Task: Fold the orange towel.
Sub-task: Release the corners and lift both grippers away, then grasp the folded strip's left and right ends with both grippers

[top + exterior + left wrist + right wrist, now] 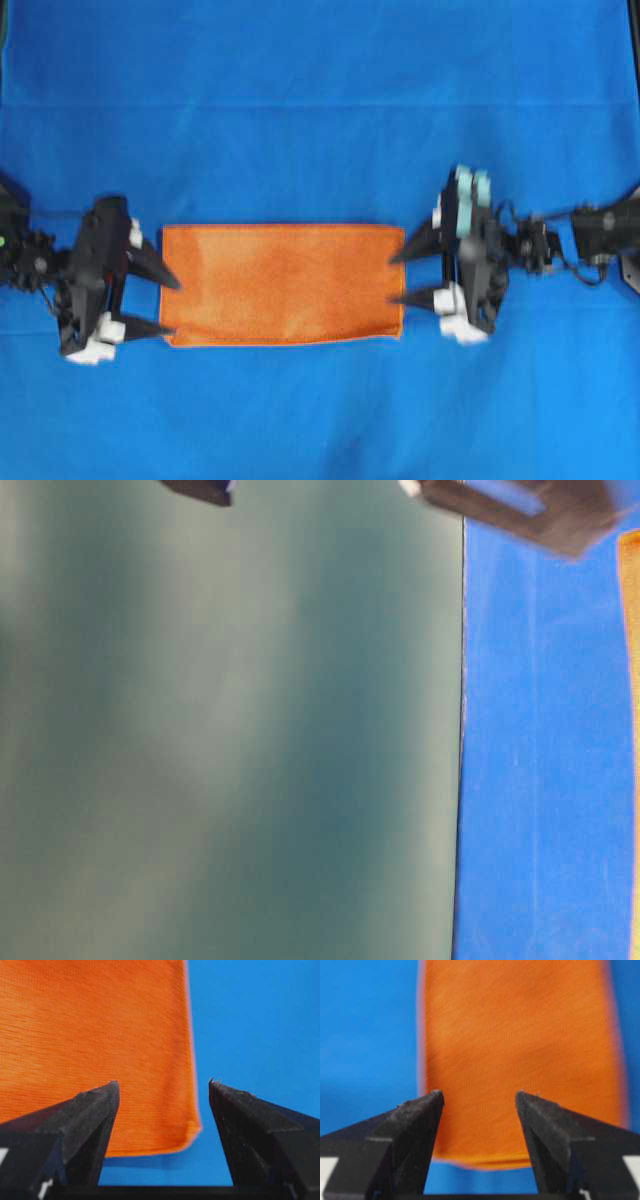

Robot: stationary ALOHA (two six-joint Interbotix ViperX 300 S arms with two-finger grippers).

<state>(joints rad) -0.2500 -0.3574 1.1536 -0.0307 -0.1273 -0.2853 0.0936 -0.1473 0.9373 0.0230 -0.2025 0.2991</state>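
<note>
A large blue cloth point(320, 90) covers the whole work surface in the overhead view, reaching every edge of the frame, with faint horizontal crease lines across its upper part. In the table-level view a blurred grey-green surface point(230, 740) fills the left and centre, and the blue cloth shows as a vertical strip on the right side

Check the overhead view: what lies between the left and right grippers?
Only the orange towel, flat on the blue cloth as a wide rectangle. The left gripper is at its left edge, the right gripper at its right edge, both open.
</note>
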